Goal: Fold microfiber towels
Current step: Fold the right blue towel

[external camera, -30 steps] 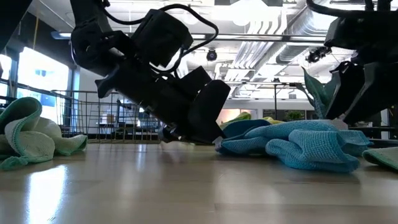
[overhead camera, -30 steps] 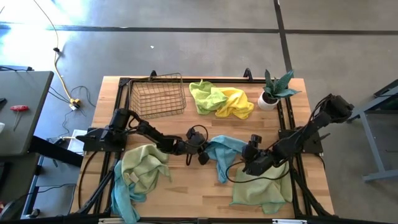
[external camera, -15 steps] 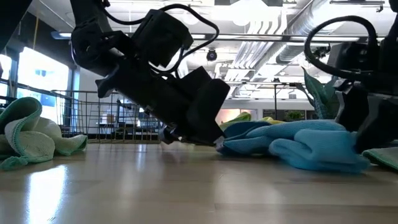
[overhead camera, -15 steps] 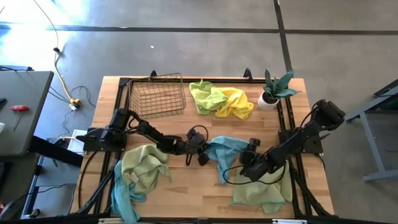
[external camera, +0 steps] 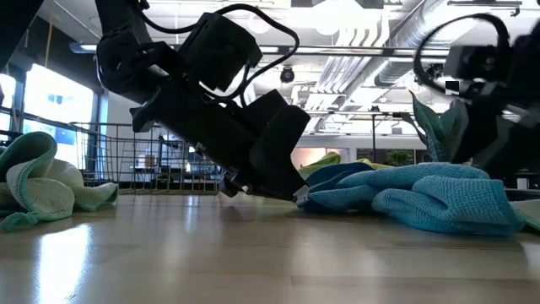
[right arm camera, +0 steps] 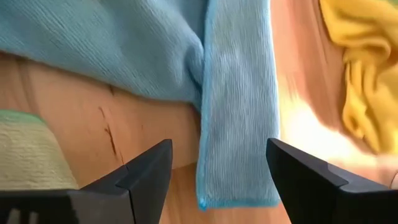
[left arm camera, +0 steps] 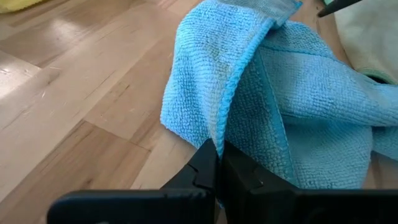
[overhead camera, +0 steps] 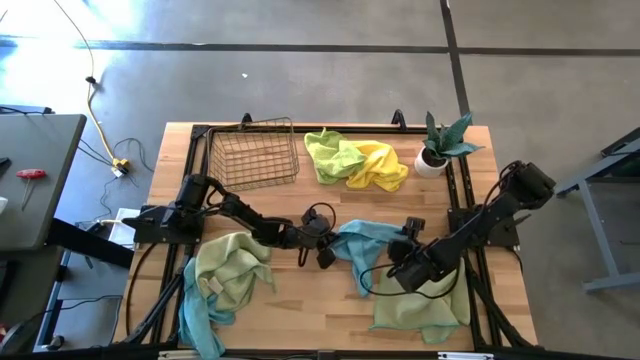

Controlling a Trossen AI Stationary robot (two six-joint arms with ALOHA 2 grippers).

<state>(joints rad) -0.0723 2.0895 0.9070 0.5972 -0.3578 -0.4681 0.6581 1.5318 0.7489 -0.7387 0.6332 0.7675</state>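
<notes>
Progress: your blue towel [overhead camera: 362, 247] lies crumpled mid-worktop; no towel is folded.
Left gripper [overhead camera: 327, 256]: jaws clenched on its edge.
Right gripper [right arm camera: 214, 168]: jaws released above it.

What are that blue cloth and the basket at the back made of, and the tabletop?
The blue cloth looks like soft microfiber: a fine looped nap, matte, with a stitched hem. The basket seems to be thin metal wire, an open grid you can see through; its coating is hard to tell. The tabletop appears to be wooden planks with visible grain and a light sheen.
</notes>
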